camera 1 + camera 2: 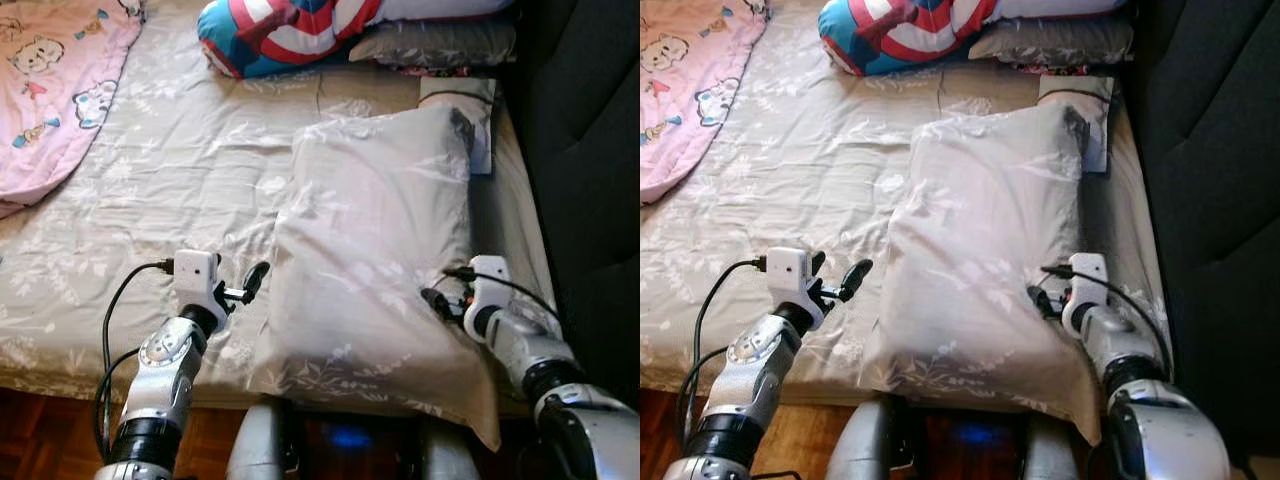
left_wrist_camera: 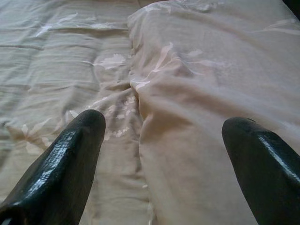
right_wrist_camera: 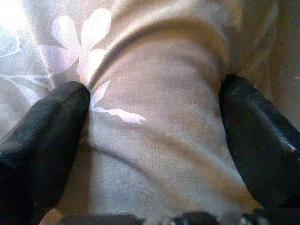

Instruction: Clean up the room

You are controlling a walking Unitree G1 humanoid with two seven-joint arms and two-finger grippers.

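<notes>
A large beige floral pillow (image 1: 370, 230) lies lengthwise on the bed (image 1: 170, 170), its near end hanging over the front edge. My left gripper (image 1: 252, 285) hovers open just off the pillow's left edge, above the sheet. The left wrist view has that pillow edge (image 2: 197, 93) between and ahead of the two black fingers (image 2: 70, 159). My right gripper (image 1: 432, 300) is at the pillow's right edge, low on it. It is open, and a bulge of pillow fabric (image 3: 159, 122) sits between its fingers (image 3: 47, 126), touching both.
A pink cartoon blanket (image 1: 50, 80) covers the bed's far left. A red, white and blue shield cushion (image 1: 290, 30) and a grey pillow (image 1: 440, 42) lie at the head. A dark upholstered surface (image 1: 590, 130) stands along the right. Wooden floor (image 1: 50, 430) is below the bed.
</notes>
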